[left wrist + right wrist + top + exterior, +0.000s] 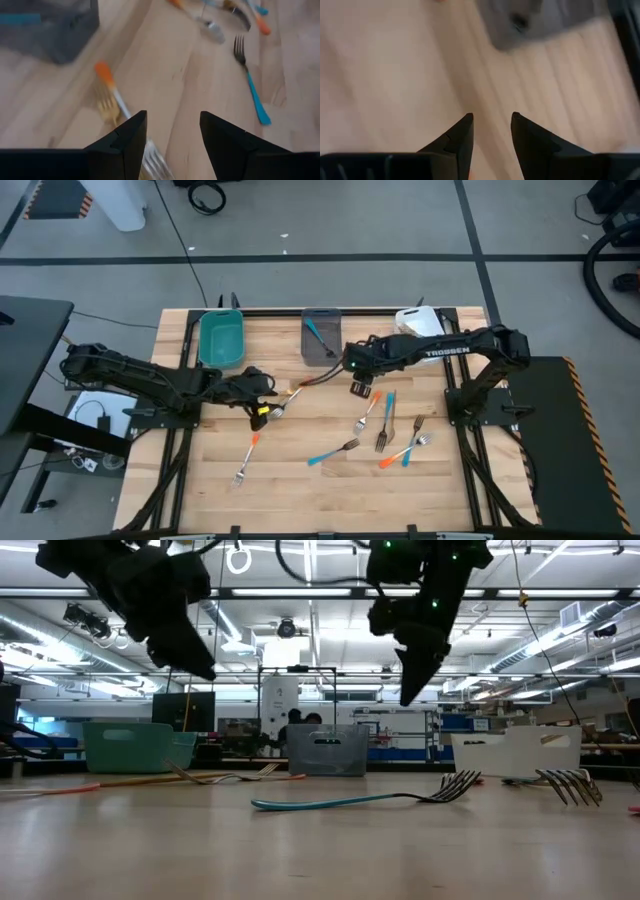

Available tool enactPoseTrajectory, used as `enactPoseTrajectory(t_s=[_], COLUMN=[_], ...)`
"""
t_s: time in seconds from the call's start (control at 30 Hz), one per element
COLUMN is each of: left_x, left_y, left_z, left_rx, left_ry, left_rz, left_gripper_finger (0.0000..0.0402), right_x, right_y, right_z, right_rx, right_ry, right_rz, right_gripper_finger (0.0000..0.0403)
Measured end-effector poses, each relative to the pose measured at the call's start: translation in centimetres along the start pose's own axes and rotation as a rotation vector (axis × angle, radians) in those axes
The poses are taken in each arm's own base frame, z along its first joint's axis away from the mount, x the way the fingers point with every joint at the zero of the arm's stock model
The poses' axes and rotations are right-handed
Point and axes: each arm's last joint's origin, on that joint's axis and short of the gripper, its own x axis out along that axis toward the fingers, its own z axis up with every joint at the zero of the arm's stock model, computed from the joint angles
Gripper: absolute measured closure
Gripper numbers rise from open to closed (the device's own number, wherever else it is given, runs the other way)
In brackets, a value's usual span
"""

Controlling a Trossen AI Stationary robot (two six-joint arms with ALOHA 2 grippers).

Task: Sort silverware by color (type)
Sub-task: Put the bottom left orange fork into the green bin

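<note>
Several slim forks lie flat on the wooden table (300, 480). An orange-handled fork (292, 393) lies just right of my left gripper (265, 412). In the left wrist view this orange-handled fork (107, 80) runs under the open gripper (172, 115), with golden tines (105, 106) beside it. My right gripper (358, 390) is open and hovers over bare wood near the grey bin (320, 338), which holds a blue fork (316, 333). Both the left gripper (205, 670) and the right gripper (410, 695) hang well above the table.
A teal bin (221, 338) and a white bin (420, 322) flank the grey one along the far edge. A blue fork (333, 452) and an orange fork (245, 460) lie toward the near edge. A cluster of forks (395, 430) lies near the right gripper.
</note>
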Motion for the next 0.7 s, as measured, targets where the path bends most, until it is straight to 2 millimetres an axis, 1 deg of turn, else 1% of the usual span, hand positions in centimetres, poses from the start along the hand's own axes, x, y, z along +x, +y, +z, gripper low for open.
enactPoseTrajectory(t_s=[0.23,0.37,0.6,0.7], left_x=[-0.1,-0.2,-0.2,0.2], left_y=[0.6,0.7,0.8,0.7], left_z=[-1.3,-1.8,-2.0,-2.2], left_rx=[-0.125,-0.169,-0.241,-0.262], left_ry=[0.136,0.191,0.216,0.232], left_rz=[0.063,0.070,0.078,0.092], left_gripper_finger=[0.0209,0.0209,0.0210,0.0210], right_x=[-0.1,-0.2,-0.5,-0.4], right_y=[3.4,5.2,7.4,8.3], right_z=[0.7,0.8,0.6,0.2], right_rx=[-0.048,-0.070,-0.079,-0.080], right_ry=[-0.214,-0.328,-0.463,-0.510], right_rz=[0.083,0.129,0.182,0.208], right_gripper_finger=[0.0265,0.0266,0.0266,0.0265])
